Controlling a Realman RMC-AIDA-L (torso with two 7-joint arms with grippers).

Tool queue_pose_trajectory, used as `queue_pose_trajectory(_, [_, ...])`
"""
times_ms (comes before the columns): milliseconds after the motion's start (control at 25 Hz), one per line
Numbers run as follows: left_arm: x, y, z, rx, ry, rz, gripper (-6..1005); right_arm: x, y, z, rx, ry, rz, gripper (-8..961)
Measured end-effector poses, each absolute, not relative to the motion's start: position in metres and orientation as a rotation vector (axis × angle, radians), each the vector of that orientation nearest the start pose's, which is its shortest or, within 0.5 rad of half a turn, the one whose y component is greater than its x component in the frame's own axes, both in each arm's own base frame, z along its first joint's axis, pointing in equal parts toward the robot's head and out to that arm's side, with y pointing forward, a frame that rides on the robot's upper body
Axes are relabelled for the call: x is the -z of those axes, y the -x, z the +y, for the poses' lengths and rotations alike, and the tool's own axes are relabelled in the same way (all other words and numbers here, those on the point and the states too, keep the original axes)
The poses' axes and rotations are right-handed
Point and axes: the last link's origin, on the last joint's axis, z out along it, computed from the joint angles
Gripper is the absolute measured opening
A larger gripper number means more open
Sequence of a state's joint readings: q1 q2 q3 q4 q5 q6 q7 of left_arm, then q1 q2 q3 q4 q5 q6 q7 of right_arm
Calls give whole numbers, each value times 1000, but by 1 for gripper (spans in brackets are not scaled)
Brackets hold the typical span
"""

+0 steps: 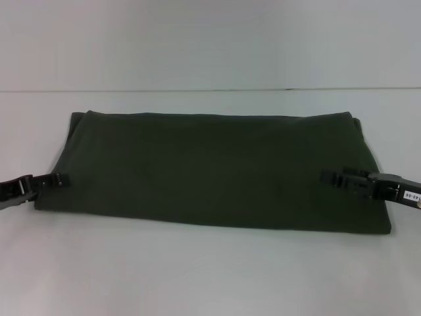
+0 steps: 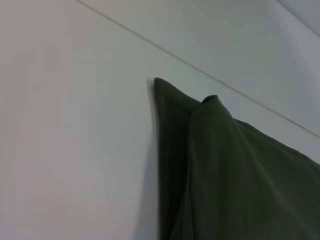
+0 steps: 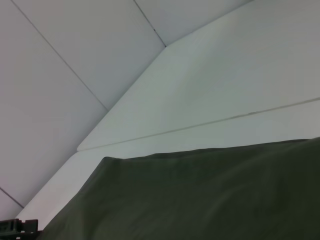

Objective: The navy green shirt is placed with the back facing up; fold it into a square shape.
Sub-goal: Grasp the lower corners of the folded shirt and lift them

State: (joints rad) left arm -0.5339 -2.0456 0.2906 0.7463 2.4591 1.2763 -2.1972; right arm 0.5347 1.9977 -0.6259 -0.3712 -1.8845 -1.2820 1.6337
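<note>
The navy green shirt (image 1: 210, 168) lies on the white table (image 1: 210, 276) as a wide, flat rectangle with its plain side up; no lettering shows. My left gripper (image 1: 58, 179) is low near the front end of the shirt's left edge. My right gripper (image 1: 329, 176) reaches in over the cloth from the right edge, at about the same height. The left wrist view shows a far corner of the shirt (image 2: 225, 170) with a layered fold. The right wrist view shows the shirt (image 3: 200, 195) spread flat, with the left gripper (image 3: 17, 227) far off at its edge.
A seam line (image 1: 210, 90) runs across the table behind the shirt. Bare white table lies in front of the shirt and on both sides. A pale wall stands behind.
</note>
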Motion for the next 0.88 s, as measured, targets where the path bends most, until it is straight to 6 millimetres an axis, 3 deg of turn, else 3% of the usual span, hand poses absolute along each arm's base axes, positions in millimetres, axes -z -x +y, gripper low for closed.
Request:
queue_pose_trajectory(680, [-58,362,340,421,1906,-1693,829,1,-313,344,-779,2297,1295,927])
queue_pose_trajectory(880, [-56,361,341,394,1933,-1670,724,0,-313,342,-789,2301,1300,926])
